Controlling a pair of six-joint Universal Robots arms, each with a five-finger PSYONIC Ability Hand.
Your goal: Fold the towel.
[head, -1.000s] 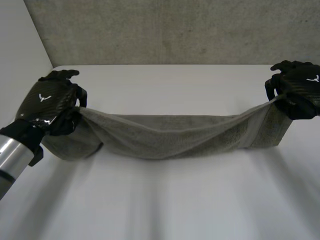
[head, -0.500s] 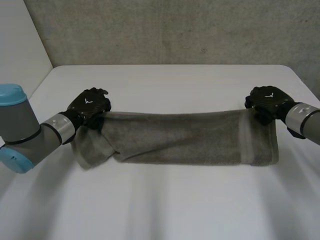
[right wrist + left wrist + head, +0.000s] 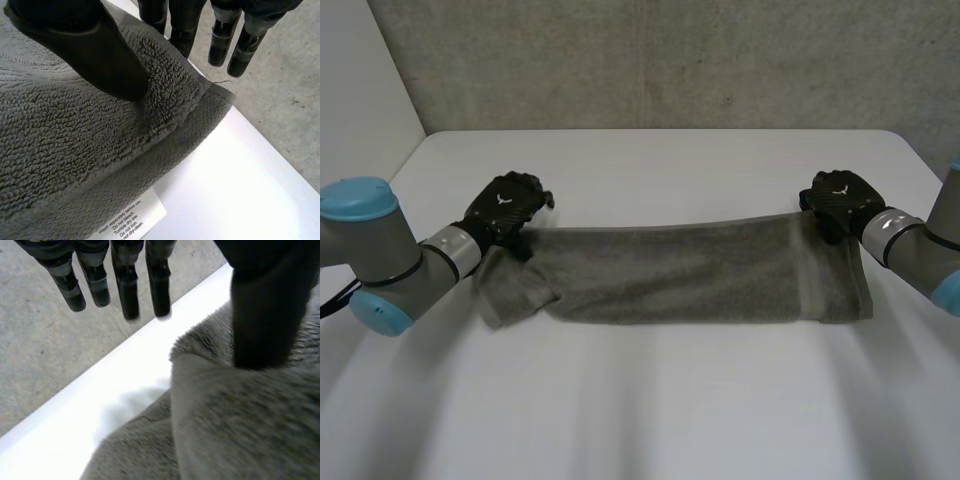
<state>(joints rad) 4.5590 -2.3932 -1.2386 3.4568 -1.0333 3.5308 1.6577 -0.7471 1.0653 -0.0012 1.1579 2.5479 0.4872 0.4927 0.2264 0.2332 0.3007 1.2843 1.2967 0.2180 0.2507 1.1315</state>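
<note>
1. Where it lies across the white bench (image 3: 650,400), the grey towel (image 3: 680,275) forms a long folded band, with its left end bunched and rumpled.
2. The left hand (image 3: 505,205) sits at the towel's far left corner. Its fingers (image 3: 127,285) are straight and clear of the cloth, and its thumb (image 3: 265,315) rests on the pile.
3. The right hand (image 3: 840,197) is at the far right corner — fingers (image 3: 240,45) half closed, the first ones tucked behind the edge, pinching the cloth against the thumb (image 3: 95,50).
4. 1 white care label (image 3: 127,220) pokes out from beneath that corner.

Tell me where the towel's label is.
Right wrist view: the white label pokes out from under the towel edge onto the table, near the right hand.
</note>
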